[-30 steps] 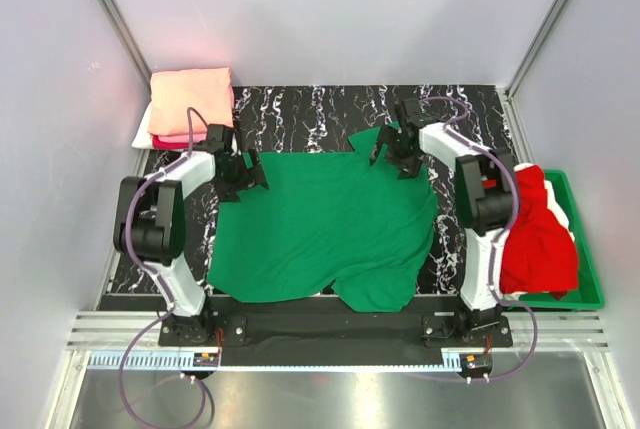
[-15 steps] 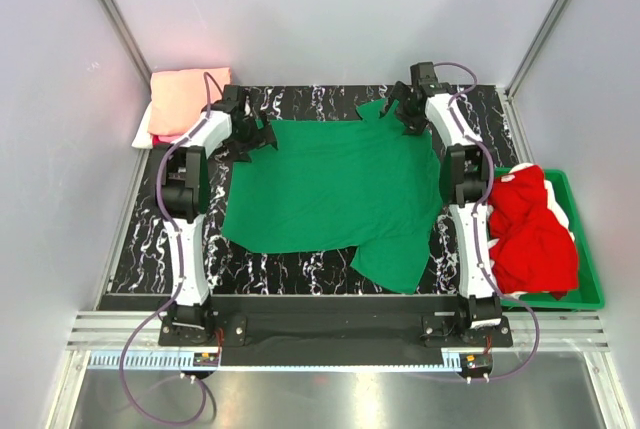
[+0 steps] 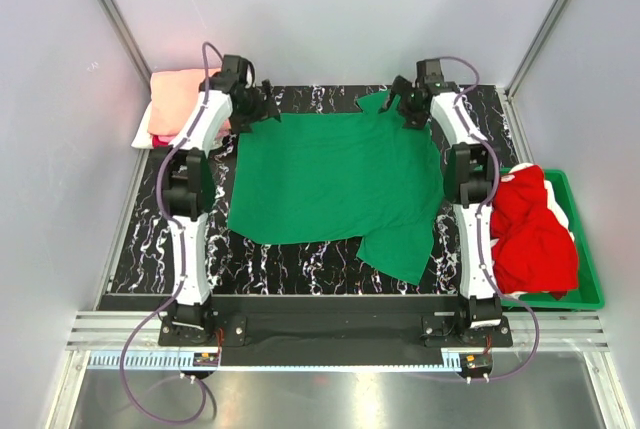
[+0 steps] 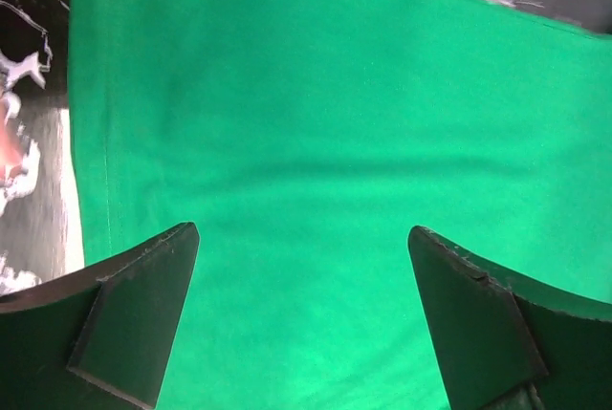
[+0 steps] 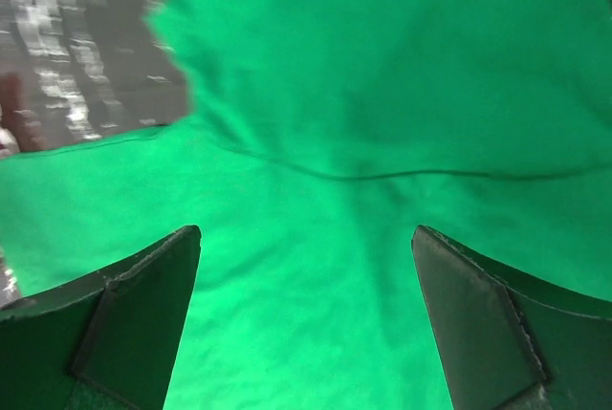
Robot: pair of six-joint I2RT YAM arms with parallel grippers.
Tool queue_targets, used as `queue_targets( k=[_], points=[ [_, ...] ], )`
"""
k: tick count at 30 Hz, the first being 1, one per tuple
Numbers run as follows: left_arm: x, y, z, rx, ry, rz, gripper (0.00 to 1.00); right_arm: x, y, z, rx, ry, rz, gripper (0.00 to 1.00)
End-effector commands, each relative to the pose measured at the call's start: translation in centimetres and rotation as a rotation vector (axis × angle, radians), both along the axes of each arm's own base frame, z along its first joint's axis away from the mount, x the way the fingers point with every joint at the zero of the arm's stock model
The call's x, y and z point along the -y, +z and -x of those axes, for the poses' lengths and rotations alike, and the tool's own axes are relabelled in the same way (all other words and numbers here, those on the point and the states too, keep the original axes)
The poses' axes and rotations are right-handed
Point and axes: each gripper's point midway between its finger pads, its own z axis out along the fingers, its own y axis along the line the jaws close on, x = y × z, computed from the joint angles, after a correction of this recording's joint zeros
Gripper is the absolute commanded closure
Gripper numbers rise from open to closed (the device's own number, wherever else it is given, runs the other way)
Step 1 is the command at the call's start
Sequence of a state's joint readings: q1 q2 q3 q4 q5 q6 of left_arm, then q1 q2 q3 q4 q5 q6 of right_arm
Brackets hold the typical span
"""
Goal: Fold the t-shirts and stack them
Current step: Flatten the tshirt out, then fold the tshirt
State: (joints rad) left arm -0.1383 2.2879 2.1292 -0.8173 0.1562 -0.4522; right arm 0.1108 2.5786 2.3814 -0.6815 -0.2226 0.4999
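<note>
A bright green t-shirt (image 3: 330, 184) lies spread across the middle of the dark marbled table (image 3: 290, 271), one sleeve pointing to the near right. My left gripper (image 3: 262, 107) hovers over its far left corner, jaws wide open. My right gripper (image 3: 405, 109) stands open over its far right corner near a sleeve. In the left wrist view, green cloth (image 4: 316, 123) fills the space under the open left gripper (image 4: 301, 314). The right wrist view shows a seam in the cloth (image 5: 382, 75) beyond the open right gripper (image 5: 304, 319). Nothing is held.
Folded shirts are stacked at the back left: salmon-peach (image 3: 185, 94) on top, hot pink (image 3: 162, 138) and white (image 3: 142, 132) edges below. A crumpled red shirt (image 3: 535, 234) fills the green bin (image 3: 592, 284) at the right. Grey walls close the sides and back.
Both arms have stretched from mid-table to the far edge. The green t-shirt has shifted away from the near edge and lies flatter.
</note>
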Motion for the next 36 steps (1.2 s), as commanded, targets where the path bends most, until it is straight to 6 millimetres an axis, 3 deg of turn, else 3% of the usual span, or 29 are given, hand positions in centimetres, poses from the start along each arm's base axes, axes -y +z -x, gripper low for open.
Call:
queue_targets(
  k=[1,2,3,5,6,7,8,9,10,11,12,13,14,15,16,17,19,20,23,28,36],
  points=[
    [0.6,12.0,3.4,0.219,-0.038,0.004,0.01,0.1,15.5,-0.6,0.304,0.038,0.024,0.00],
    [0.3,12.6,4.5,0.223,-0.031,-0.001,0.01,0.5,17.9,0.2,0.332,0.030,0.034,0.00],
    [-0.2,12.7,5.8,0.218,-0.028,-0.013,0.01,0.9,19.0,0.9,0.333,0.020,0.048,0.00],
    [-1.5,12.0,9.7,0.175,-0.008,-0.048,0.01,2.1,18.5,3.2,0.261,-0.020,0.095,0.00],
    [-2.2,11.4,11.2,0.155,0.013,-0.069,0.01,3.0,20.8,4.9,0.274,-0.058,0.110,0.00],
    [-2.8,9.6,14.3,0.102,0.020,-0.081,0.01,3.3,17.8,7.1,0.170,-0.063,0.124,0.00],
    [-3.3,8.8,15.8,0.078,0.043,-0.089,0.01,3.4,20.3,9.4,0.189,-0.088,0.096,0.00],
    [-3.5,8.1,17.4,0.064,0.051,-0.085,0.01,3.5,19.7,11.0,0.159,-0.101,0.086,0.00],
    [-3.9,8.7,19.2,0.098,0.064,-0.076,0.01,3.1,15.9,13.7,0.057,-0.086,0.060,0.00],
    [-4.3,5.3,21.9,0.020,0.073,-0.085,0.01,2.7,17.9,16.1,0.097,-0.080,0.020,0.00],
    [-4.4,4.1,23.4,0.001,0.092,-0.072,0.01,2.3,17.3,17.7,0.080,-0.076,-0.016,0.00],
    [-4.5,4.5,24.4,0.041,0.102,-0.056,0.01,1.8,13.8,20.4,0.007,-0.056,-0.039,0.00],
    [-4.8,3.6,25.3,0.029,0.117,-0.056,0.02,1.8,15.0,22.4,0.038,-0.056,-0.057,0.00],
    [-5.1,1.2,26.9,-0.018,0.135,-0.060,0.03,1.6,14.5,23.9,0.024,-0.057,-0.083,0.00],
    [-5.3,0.8,27.4,-0.011,0.147,-0.057,0.04,1.6,11.5,26.5,-0.052,-0.059,-0.089,0.00],
    [-5.4,0.0,27.9,-0.028,0.155,-0.059,0.05,1.5,12.3,28.0,-0.024,-0.058,-0.110,0.00],
    [-5.5,-1.3,28.1,-0.037,0.170,-0.054,0.11,0.9,10.8,30.6,-0.064,-0.039,-0.150,0.00],
    [-5.5,-1.6,28.0,-0.033,0.173,-0.051,0.14,0.8,11.5,31.5,-0.039,-0.027,-0.160,0.01],
    [-5.7,-3.0,27.6,-0.052,0.192,-0.059,0.19,1.2,11.2,33.5,-0.052,-0.018,-0.141,0.00],
    [-5.5,-5.4,27.4,-0.093,0.214,-0.054,0.27,1.7,11.0,34.8,-0.059,-0.003,-0.107,0.00],
    [-6.1,-8.2,27.5,-0.158,0.251,-0.089,0.32,1.7,10.7,34.6,-0.065,0.007,-0.102,0.00]
  ],
)
